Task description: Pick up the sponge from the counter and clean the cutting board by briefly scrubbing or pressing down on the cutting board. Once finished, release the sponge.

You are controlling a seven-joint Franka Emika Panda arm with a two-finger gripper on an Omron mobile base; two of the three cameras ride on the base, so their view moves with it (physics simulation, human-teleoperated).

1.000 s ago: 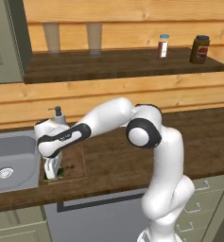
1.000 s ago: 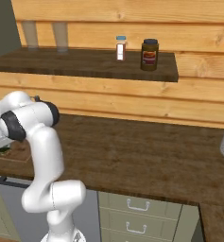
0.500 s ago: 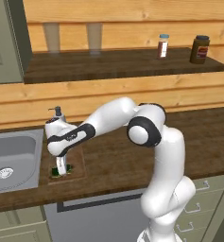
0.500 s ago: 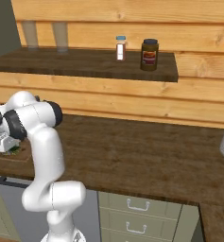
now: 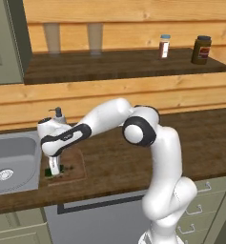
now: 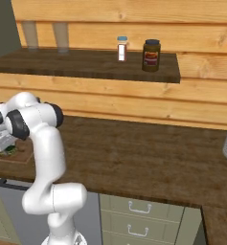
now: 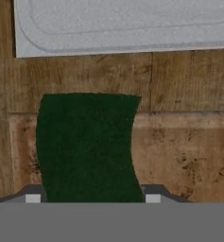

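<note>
I see the cutting board (image 5: pixel 72 165) on the table (image 5: pixel 200 143), just right of the sink (image 5: pixel 14 159). The sponge (image 5: pixel 53 172) sits at its near left corner. Two jars (image 5: pixel 201 49) stand far right on the shelf (image 5: pixel 119 64).

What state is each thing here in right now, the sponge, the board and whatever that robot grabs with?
sponge: gripped between the fingers, green side up, held low over the board.
cutting board: flat on the counter, stained with dark speckles.
end effector: shut on the sponge, low over the board.
sink: empty.
jar: upright on the shelf, lidded.
</note>
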